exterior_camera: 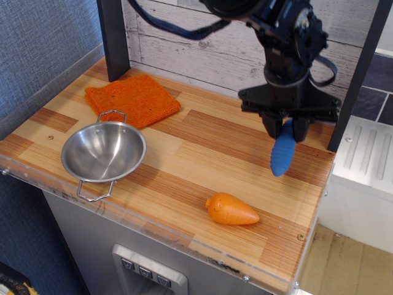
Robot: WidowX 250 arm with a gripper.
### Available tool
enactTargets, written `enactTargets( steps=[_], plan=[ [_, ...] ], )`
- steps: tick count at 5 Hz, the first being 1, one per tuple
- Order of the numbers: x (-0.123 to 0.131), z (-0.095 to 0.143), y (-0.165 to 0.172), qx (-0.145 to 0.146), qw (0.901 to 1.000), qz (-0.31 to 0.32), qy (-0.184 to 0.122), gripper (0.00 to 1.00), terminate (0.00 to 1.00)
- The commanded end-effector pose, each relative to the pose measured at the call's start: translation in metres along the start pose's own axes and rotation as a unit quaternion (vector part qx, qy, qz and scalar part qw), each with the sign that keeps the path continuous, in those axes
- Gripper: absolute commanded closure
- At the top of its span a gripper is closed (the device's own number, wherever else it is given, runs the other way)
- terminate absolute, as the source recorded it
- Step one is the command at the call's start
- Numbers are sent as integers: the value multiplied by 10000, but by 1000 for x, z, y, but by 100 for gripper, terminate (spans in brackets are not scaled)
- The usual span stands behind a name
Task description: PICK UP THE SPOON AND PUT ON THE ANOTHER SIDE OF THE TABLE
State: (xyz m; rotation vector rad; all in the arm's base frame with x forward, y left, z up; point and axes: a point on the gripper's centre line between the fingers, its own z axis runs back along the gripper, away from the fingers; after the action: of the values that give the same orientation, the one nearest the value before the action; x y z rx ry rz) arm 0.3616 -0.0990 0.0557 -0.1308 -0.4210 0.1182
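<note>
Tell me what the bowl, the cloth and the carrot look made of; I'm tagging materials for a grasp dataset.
Bowl: likely polished steel, mirror-like sheen, thin wire handles. Cloth: orange knitted or woven fabric, going by its nubby matte texture. Carrot: probably moulded plastic, smooth with a soft gloss.

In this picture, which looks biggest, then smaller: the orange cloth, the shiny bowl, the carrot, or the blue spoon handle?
1. Orange cloth and steel bowl: too alike to rank.
2. Carrot.
3. Spoon: only its blue handle shows below the pincer, and it hangs farther from the camera than the carrot, so this is unsure.
</note>
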Motion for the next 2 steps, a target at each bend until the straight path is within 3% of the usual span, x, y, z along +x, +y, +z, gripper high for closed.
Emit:
enactTargets(
  steps=[1,2],
  plan=[
    [-4,-9,-7,-43,9999,-100,-86,100,0],
    [-10,-22,-7,-23,9999,-91,37,100,0]
  ],
)
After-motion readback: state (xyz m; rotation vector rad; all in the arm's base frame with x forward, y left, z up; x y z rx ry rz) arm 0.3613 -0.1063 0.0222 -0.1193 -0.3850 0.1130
